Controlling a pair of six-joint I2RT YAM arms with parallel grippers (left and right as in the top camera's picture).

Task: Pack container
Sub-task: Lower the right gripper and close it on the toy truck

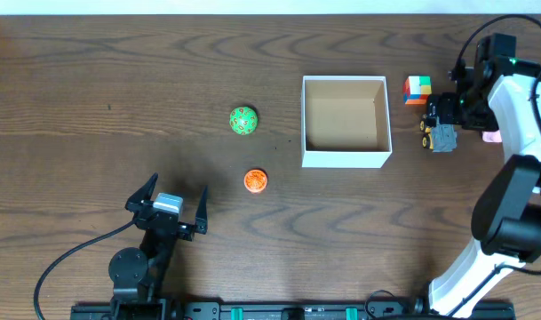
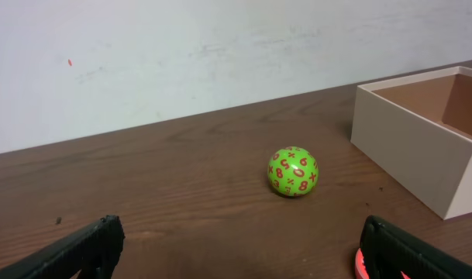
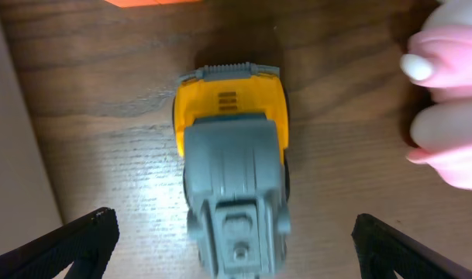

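Note:
The container [image 1: 346, 158] is a square white box with a brown inside, standing right of the table's middle; its corner shows in the left wrist view [image 2: 398, 147]. A yellow and grey toy truck [image 1: 439, 127] lies right of it. My right gripper [image 1: 448, 111] is open just above the truck [image 3: 232, 170], one finger on each side, not touching. A green ball with red numbers [image 1: 243, 119] and an orange ball [image 1: 255, 181] lie left of the box. My left gripper [image 1: 168, 206] is open and empty at the front left; the green ball [image 2: 292, 171] lies ahead of it.
A multicoloured cube [image 1: 418, 88] stands behind the truck. A pink toy [image 1: 492, 136] lies right of the truck, partly under my right arm, and also shows in the right wrist view [image 3: 449, 101]. The orange ball's edge [image 2: 360, 262] shows by my left gripper's right finger.

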